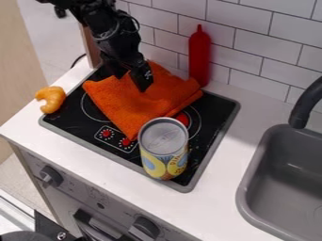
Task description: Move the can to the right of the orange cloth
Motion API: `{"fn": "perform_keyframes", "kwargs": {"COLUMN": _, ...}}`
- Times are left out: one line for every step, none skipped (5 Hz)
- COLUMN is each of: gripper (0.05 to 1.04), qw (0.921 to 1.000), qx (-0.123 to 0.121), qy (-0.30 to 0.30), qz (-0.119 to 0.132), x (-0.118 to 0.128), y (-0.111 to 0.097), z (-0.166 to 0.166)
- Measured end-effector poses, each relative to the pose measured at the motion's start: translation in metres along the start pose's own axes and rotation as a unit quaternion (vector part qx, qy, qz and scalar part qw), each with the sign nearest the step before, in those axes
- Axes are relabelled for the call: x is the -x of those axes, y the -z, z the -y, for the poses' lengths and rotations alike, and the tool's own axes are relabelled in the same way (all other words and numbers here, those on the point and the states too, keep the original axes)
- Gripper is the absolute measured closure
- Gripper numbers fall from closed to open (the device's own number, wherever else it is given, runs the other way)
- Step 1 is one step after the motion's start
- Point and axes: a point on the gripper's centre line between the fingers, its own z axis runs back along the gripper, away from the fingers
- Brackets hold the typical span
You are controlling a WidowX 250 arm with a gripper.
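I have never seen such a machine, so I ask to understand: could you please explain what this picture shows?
One fixed camera looks down at a slant. From the top comes a black robot arm; its two-finger gripper is down on a folded orange cloth, apparently holding a fold of it. The cloth lies on a black, grey-rimmed stovetop. A yellow, grey-topped cylindrical can stands near its front. Around are a curved golden-brown pastry-like thing, a red bottle and a grey sink.

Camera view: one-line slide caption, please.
Pincer gripping the orange cloth, can upright near the front corner of the cooktop.
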Motion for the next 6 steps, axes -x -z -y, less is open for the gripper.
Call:
{"fn": "perform_keyframes", "kwargs": {"gripper": 0.085, "qw": 0.9998, "qx": 0.011, "qy": -0.006, "qz": -0.016, "x": 0.008, "y": 0.007, "z": 0.003}}
{"fn": "perform_keyframes", "kwargs": {"gripper": 0.085, "qw": 0.9982, "qx": 0.020, "qy": -0.033, "qz": -0.046, "x": 0.024, "y": -0.005, "z": -0.005}}
{"fn": "perform_keyframes", "kwargs": {"gripper": 0.085, "qw": 0.9973, "qx": 0.027, "qy": -0.027, "qz": -0.063, "x": 0.043, "y": -0.023, "z": -0.021}}
{"fn": "perform_keyframes", "kwargs": {"gripper": 0.085, "qw": 0.9962, "qx": 0.042, "qy": -0.004, "qz": -0.076, "x": 0.061, "y": -0.040, "z": -0.022}}
{"fn": "perform_keyframes", "kwargs": {"gripper": 0.085, "qw": 0.9912, "qx": 0.053, "qy": 0.054, "qz": -0.108, "x": 0.083, "y": -0.039, "z": 0.004}}
{"fn": "perform_keyframes", "kwargs": {"gripper": 0.085, "qw": 0.9842, "qx": 0.070, "qy": 0.099, "qz": -0.129, "x": 0.098, "y": -0.036, "z": 0.030}}
